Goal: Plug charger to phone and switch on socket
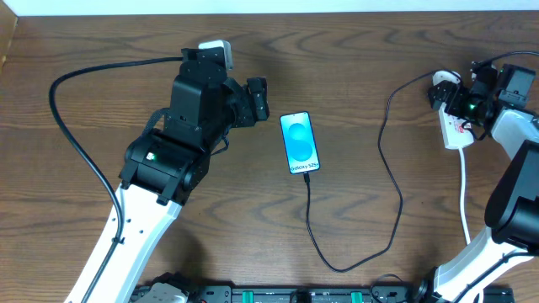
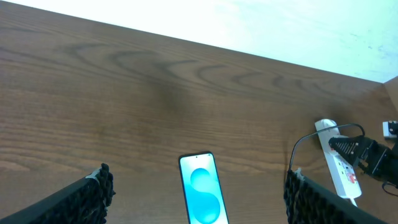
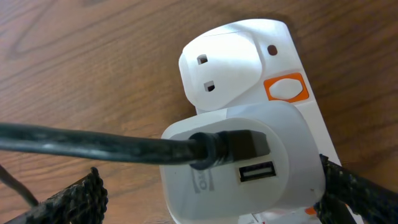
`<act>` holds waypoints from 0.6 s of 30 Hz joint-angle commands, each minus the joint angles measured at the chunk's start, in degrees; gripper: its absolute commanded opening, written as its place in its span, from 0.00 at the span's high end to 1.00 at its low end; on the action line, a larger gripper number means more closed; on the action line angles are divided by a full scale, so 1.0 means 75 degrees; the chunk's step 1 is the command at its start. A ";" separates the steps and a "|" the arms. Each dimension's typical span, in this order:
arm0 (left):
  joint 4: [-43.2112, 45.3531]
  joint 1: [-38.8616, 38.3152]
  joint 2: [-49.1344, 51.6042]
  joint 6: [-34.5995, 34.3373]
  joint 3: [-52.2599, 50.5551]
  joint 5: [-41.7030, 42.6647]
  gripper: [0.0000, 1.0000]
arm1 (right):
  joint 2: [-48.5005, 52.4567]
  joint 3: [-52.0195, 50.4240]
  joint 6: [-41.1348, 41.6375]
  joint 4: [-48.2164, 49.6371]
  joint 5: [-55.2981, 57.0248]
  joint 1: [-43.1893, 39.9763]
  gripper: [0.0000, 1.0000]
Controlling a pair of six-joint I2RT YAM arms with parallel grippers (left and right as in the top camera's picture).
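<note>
The phone [image 1: 301, 141] lies face up mid-table, screen lit blue; it also shows in the left wrist view [image 2: 202, 196]. The thin black charger cable [image 1: 396, 198] meets the phone's near end, loops along the table and runs up to a white adapter [image 3: 249, 165] plugged into the white socket strip [image 1: 459, 130]. My left gripper [image 1: 257, 99] is open and empty just left of the phone, its fingers [image 2: 198, 183] spread wide high above the table. My right gripper [image 1: 450, 93] is open over the strip's far end, its fingers [image 3: 208, 196] straddling the adapter. An orange switch [image 3: 286, 88] sits beside a free outlet [image 3: 233, 65].
The strip's white cord [image 1: 465, 198] runs toward the front edge on the right. A thick black robot cable [image 1: 63, 126] arcs across the left side. The table's far edge [image 2: 249, 53] lies beyond the phone.
</note>
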 commanded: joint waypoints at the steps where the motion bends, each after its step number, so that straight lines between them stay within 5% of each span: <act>1: -0.0020 0.0023 -0.0041 0.0102 0.0020 -0.0099 0.11 | 0.0807 -0.1099 0.0799 -0.0965 -0.1862 0.0965 0.01; 18: -0.0020 0.0023 -0.0041 0.0099 0.0020 -0.0099 0.11 | 0.0810 -0.1378 0.0973 -0.0621 -0.2069 0.1419 0.01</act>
